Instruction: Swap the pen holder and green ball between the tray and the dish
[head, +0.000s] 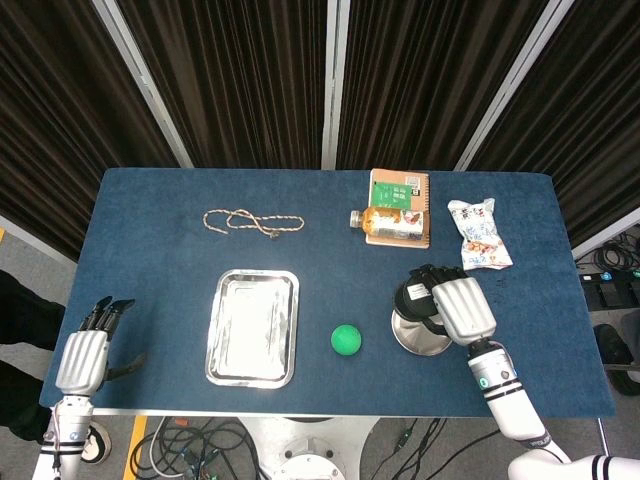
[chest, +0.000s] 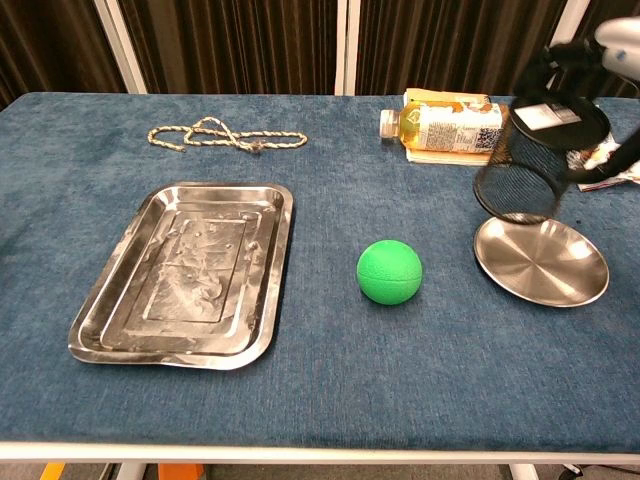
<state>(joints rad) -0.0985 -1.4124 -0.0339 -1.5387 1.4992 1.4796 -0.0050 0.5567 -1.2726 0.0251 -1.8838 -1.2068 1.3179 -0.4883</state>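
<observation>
Gripping the tilted pen holder (chest: 538, 160), right hand (head: 458, 308) hovers over dish (chest: 545, 268).

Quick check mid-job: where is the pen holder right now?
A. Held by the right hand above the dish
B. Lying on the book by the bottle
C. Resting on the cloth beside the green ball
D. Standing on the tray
A: the right hand grips the pen holder, tilted and lifted over the dish.

I see the tray (chest: 180, 275) on the left, ball (chest: 390, 271) to its right, dish (chest: 541, 259) further right. My right hand (head: 458, 310) holds the pen holder (chest: 537, 165) tilted above the dish. Rope (chest: 226, 134) lies far left, bottle (chest: 440, 125) far right on a book (head: 400, 184).
</observation>
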